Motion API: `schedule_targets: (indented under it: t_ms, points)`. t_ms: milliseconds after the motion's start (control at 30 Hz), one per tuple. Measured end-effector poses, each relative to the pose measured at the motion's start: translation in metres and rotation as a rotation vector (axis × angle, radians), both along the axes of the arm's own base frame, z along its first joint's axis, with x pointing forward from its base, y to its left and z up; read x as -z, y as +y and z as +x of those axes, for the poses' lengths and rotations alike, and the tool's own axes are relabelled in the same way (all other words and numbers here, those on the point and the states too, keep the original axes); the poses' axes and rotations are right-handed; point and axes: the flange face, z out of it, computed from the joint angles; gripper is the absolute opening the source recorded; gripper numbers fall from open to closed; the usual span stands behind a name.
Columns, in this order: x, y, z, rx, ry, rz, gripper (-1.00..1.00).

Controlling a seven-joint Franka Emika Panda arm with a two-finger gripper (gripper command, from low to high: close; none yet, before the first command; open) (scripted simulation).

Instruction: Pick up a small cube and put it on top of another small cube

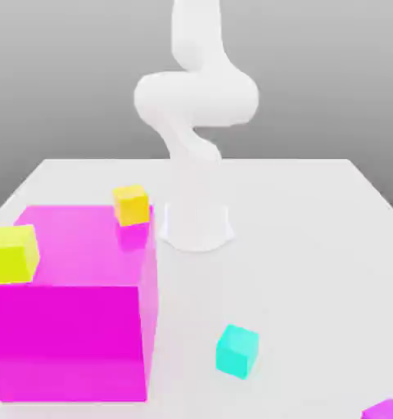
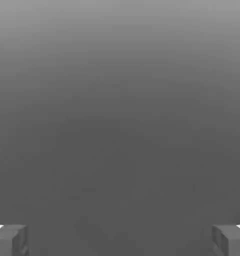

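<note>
In the exterior view, a white table [image 1: 314,245] holds some colored blocks. The small cyan cube [image 1: 237,351] sits on the table near the front, a little toward the exterior view's right of the big magenta cube [image 1: 73,327]. The two are near each other but not touching. The big magenta cube takes up the exterior view's left side. A small orange-yellow cube [image 1: 131,204] sits at its far top corner. A small lime-yellow cube [image 1: 11,253] shows at the left side of its top; whether it rests on the big cube cannot be told. A bit of another magenta block [image 1: 386,410] peeks in at the front corner on the exterior view's right. The white robot arm [image 1: 196,98] stands on its round base [image 1: 196,229] behind the blocks and bends up high. In the hand view, the gripper [image 2: 120,240] looks out at plain gray. Its two gray fingertips [image 2: 12,240] are spread wide apart, with nothing between them.
</note>
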Motion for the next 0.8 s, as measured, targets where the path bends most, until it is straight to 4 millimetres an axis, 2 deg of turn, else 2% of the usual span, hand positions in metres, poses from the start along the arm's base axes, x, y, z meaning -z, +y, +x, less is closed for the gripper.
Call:
schedule_targets:
  t_ms: [67,167,333,500,667,733,800]
  points:
    - [0.045,0.006,0.025,-0.083,0.07,-0.053,0.0]
    - [0.112,0.017,0.052,-0.205,0.166,-0.123,0.0]
    - [0.225,0.034,0.071,-0.419,0.319,-0.223,0.0]
    - [0.336,0.049,0.061,-0.647,0.466,-0.304,0.0]
    - [0.436,0.06,0.025,-0.893,0.605,-0.366,0.0]
    - [0.466,0.061,0.014,-0.947,0.636,-0.375,0.0]
    - [0.488,0.06,0.012,-0.96,0.644,-0.377,0.0]
